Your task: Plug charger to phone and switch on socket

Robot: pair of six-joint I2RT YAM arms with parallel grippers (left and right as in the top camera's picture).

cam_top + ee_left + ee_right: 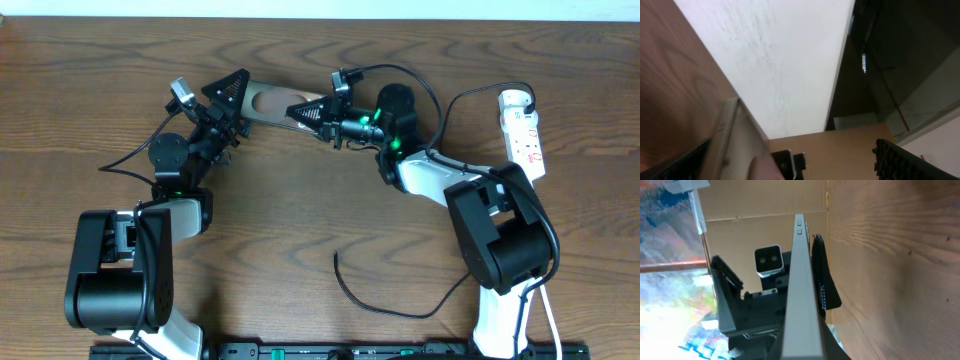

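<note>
At the far side of the table [300,215], the right gripper [305,112] pinches one end of the phone [268,102] while the left gripper [230,108] stands wide open around the other

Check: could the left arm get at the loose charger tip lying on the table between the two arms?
Probably yes: the left fingers stand open by the phone, which the right fingers clamp, and the charger tip lies uncovered on bare wood.
</note>
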